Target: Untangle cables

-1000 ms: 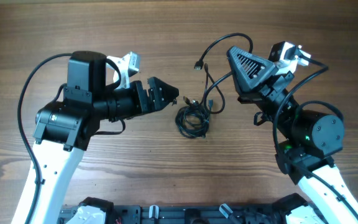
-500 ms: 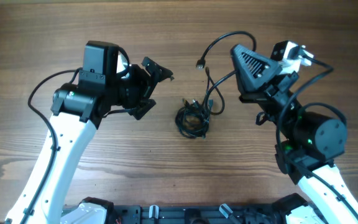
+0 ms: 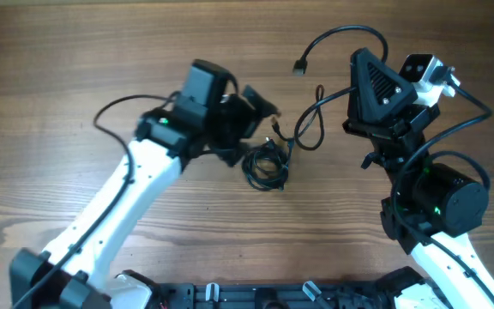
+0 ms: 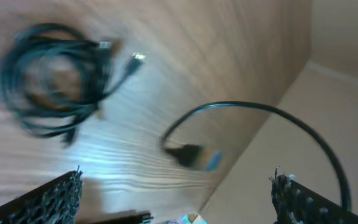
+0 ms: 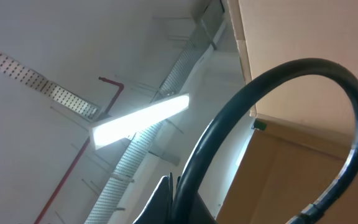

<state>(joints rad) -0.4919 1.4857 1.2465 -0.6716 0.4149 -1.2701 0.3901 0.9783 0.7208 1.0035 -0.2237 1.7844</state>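
A small knot of thin black cables (image 3: 266, 166) lies on the wooden table (image 3: 101, 51) near the middle; it shows blurred in the left wrist view as the knot (image 4: 48, 81). My left gripper (image 3: 258, 131) is open just above and left of the knot, its fingertips (image 4: 58, 198) wide apart with nothing between them. My right gripper (image 3: 371, 73) is raised and shut on one black cable (image 3: 341, 33), seen close up as the cable (image 5: 291, 68). That cable arcs left to a free plug end (image 3: 300, 65), seen also as the plug (image 4: 191, 155). A loose loop (image 3: 311, 129) trails to a second free plug just above the knot.
Thicker black wires (image 3: 114, 107) run from the arm bases. A dark rail (image 3: 247, 296) lines the table's near edge. The right wrist camera looks up at a ceiling light (image 5: 138, 121).
The left arm has swung right and reached out until its open gripper is beside the knot. The right gripper has moved right with its cable, drawing the loop away from the knot.
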